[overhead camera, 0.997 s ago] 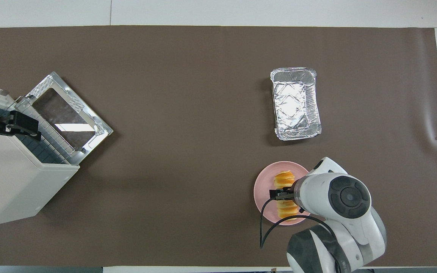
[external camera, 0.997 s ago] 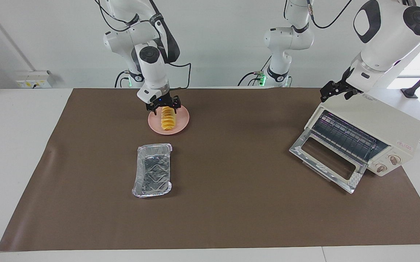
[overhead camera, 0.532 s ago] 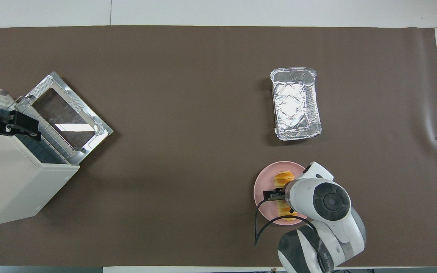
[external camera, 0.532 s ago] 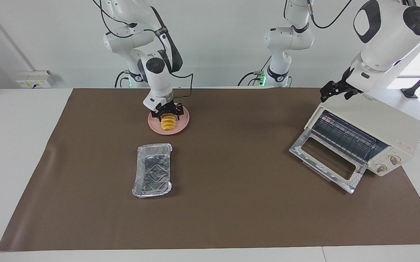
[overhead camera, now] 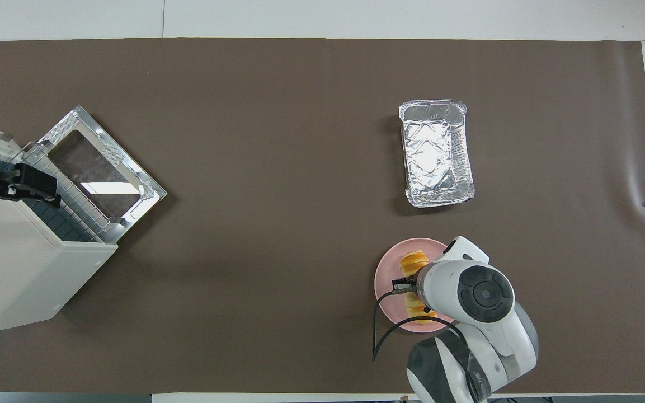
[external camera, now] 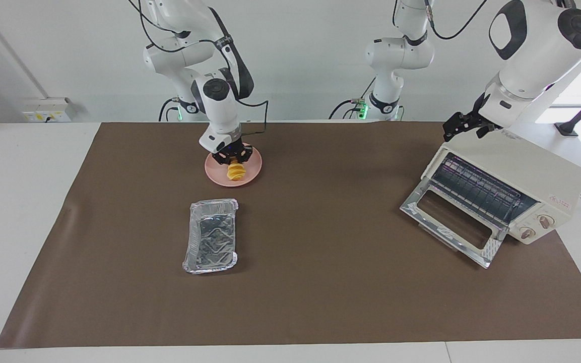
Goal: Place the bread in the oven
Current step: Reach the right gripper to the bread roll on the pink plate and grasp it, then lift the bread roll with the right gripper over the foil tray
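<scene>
The desk carries a brown mat. At the left arm's end sits the oven, its door dropped open; the left hand hovers spread over its top, waiting. The foil tray lies farther from the robots than the pink plate. The right hand pinches the bread, which rests on that plate.

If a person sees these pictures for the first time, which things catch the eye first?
The right gripper is down on the golden-yellow ridged bread lying on the round pink plate, close to the robots. At the left arm's end of the table stands the cream-white toaster oven, glass door dropped open, with the left gripper above it.
</scene>
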Motion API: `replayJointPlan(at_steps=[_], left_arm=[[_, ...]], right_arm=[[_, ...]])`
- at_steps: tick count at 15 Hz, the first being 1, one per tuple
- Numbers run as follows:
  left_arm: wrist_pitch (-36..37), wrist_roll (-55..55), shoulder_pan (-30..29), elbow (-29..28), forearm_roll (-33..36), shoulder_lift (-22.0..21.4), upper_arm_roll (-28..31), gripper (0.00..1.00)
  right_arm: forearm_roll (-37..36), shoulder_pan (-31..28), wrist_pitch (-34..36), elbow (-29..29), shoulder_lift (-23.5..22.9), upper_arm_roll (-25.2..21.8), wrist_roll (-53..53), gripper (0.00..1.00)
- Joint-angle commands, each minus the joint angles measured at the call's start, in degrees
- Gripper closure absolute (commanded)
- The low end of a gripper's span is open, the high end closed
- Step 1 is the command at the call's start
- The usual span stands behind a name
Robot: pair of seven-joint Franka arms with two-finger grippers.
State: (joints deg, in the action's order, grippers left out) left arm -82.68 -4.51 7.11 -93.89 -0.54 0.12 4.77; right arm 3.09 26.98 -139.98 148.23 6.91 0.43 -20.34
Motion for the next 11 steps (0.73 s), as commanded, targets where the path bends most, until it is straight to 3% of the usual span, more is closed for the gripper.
replayJointPlan(at_steps=[1, 4, 8, 11], left_arm=[[-0.38, -0.06, 0.01, -0.07, -0.25, -0.56, 0.23, 0.00], [-0.38, -0.06, 0.01, -0.07, -0.25, -0.65, 0.23, 0.00], [-0.38, -0.06, 0.01, -0.07, -0.25, -0.56, 0.15, 0.00], [-0.38, -0.06, 0.01, -0.07, -0.25, -0.56, 0.23, 0.00]], right_arm=[[0.51, 0.09, 6.37, -6.18, -0.93, -0.08, -0.75, 1.00], [0.60, -0.79, 13.49, -14.00, -0.93, -0.17, -1.02, 1.00], [0.60, -5.70, 22.02, -31.30, -7.59, -0.43, -0.06, 1.00], [1.47, -11.41, 22.74, -38.09, -11.38, -0.43, 7.48, 1.00]])
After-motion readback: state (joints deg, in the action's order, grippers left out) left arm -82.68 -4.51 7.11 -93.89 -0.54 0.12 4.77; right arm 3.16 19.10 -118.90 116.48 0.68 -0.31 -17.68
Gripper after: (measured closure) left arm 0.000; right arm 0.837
